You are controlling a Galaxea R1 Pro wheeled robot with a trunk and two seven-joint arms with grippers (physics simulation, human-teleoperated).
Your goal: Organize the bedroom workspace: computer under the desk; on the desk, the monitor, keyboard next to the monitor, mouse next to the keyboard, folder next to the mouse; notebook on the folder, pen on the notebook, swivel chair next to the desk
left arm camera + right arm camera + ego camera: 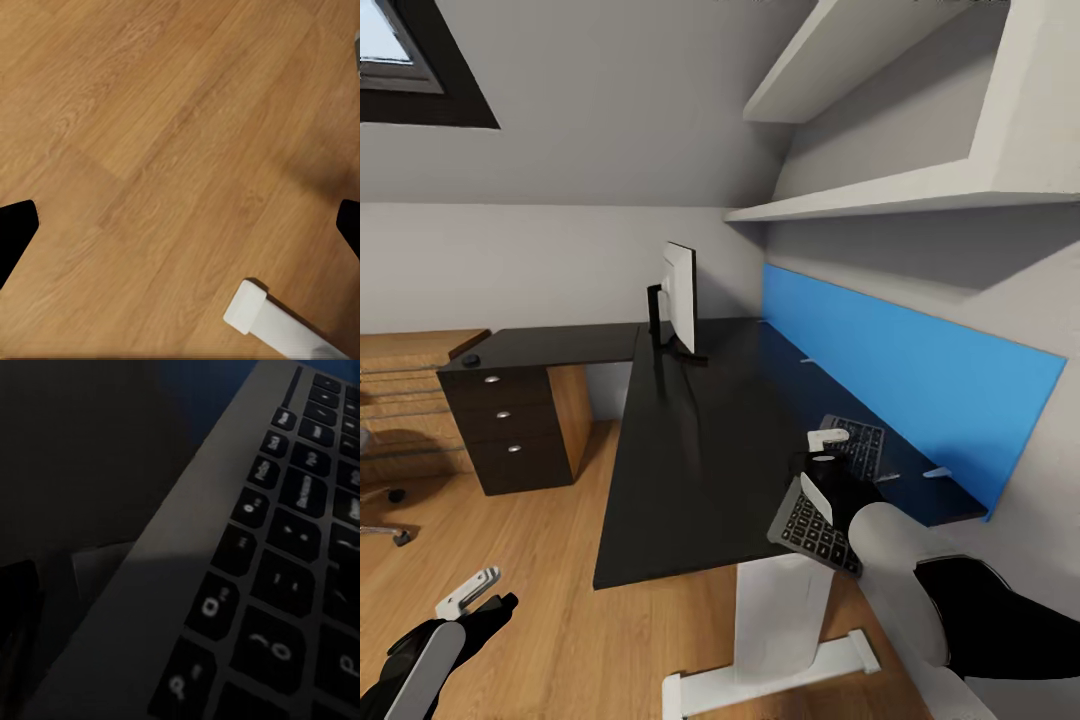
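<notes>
Right tool [822, 462] grips keyboard [838, 492] above desk [700, 470].

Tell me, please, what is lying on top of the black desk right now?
On the desk stand the monitor near the corner and the keyboard at the near right end, overhanging the edge, with the right gripper on it. The arm covers part of the keyboard. A small dark object sits above the drawers.

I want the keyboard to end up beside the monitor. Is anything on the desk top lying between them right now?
Nothing visible does. The keyboard, in the right gripper at the near end of the desk, and the monitor at the far end have only bare black top between them.
</notes>
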